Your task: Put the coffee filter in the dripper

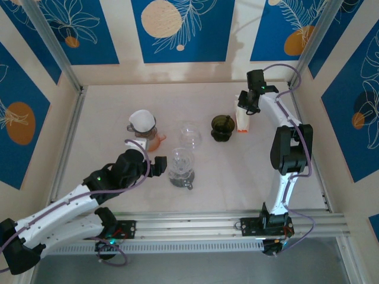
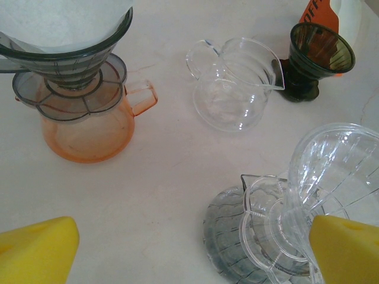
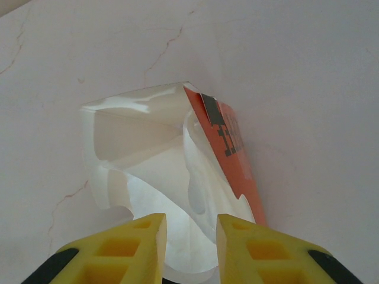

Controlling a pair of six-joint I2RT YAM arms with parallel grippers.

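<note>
Jaws of my right gripper narrowly apart over filter pack, coffee filter between; cannot tell if pinched. Left gripper gaping, empty.

On the table, a dripper holding a filter is seated on a carafe at the left. A jug is placed to its right. A second dripper follows further right, with a filter packet just beside it. A third dripper is set in front of the jug.
</note>
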